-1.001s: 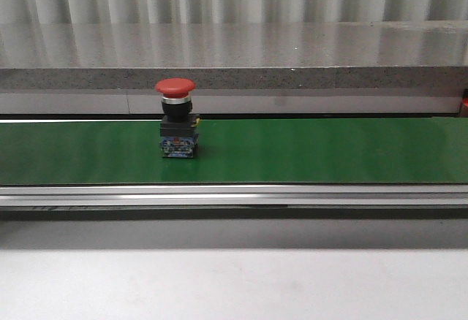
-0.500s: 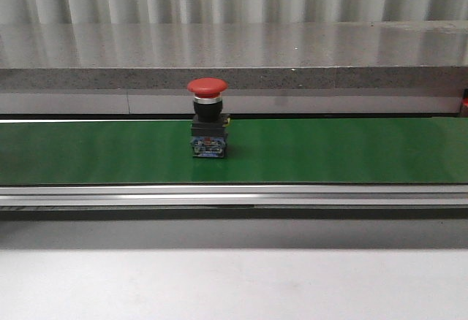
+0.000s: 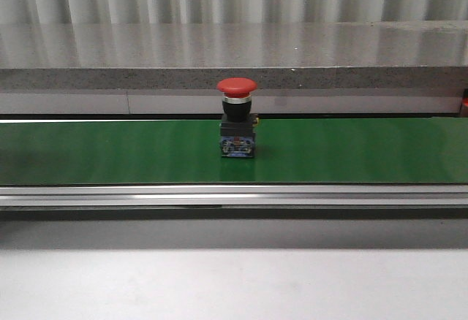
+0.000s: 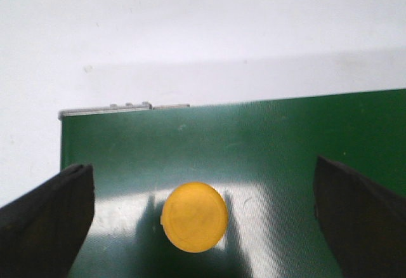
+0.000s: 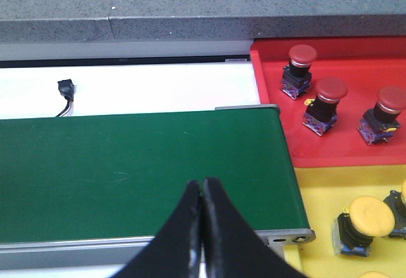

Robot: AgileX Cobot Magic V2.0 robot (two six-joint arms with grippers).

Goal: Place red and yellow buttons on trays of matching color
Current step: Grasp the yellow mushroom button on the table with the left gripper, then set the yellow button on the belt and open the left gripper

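Left wrist view shows you the left end effector (image 4: 203,227) spread wide, its two dark fingers (image 4: 44,218) at either side of the picture and gripping nothing. Between them, and touching neither, a yellow button (image 4: 194,216) stands on the green belt (image 4: 254,157), seen from straight above so that only its round cap shows. Past the button you can see the belt's end, a strip of metal edging (image 4: 108,109) at its corner, and then a white counter (image 4: 203,37).

Your right end effector (image 5: 202,227), in the right wrist view, has its fingers pressed together tip to tip with nothing between them, hanging over the near edge of the belt's other end. Just beside that end sits the red tray (image 5: 355,145), holding three red-capped buttons (image 5: 330,103) that stand upright and apart from each other. Next to it lies the yellow tray (image 5: 317,189), where one yellow-capped button (image 5: 361,224) shows fully and others are cut off at the picture's edge. A small black connector with wires (image 5: 65,91) lies on the white surface beyond the belt.

Look to the front view for the red button (image 3: 237,119): it stands upright on the belt, roughly at the middle of the picture, red mushroom cap on top of a black body with a blue base. Neither end effector appears in that view. Behind the belt runs a grey speckled ledge (image 3: 234,77).
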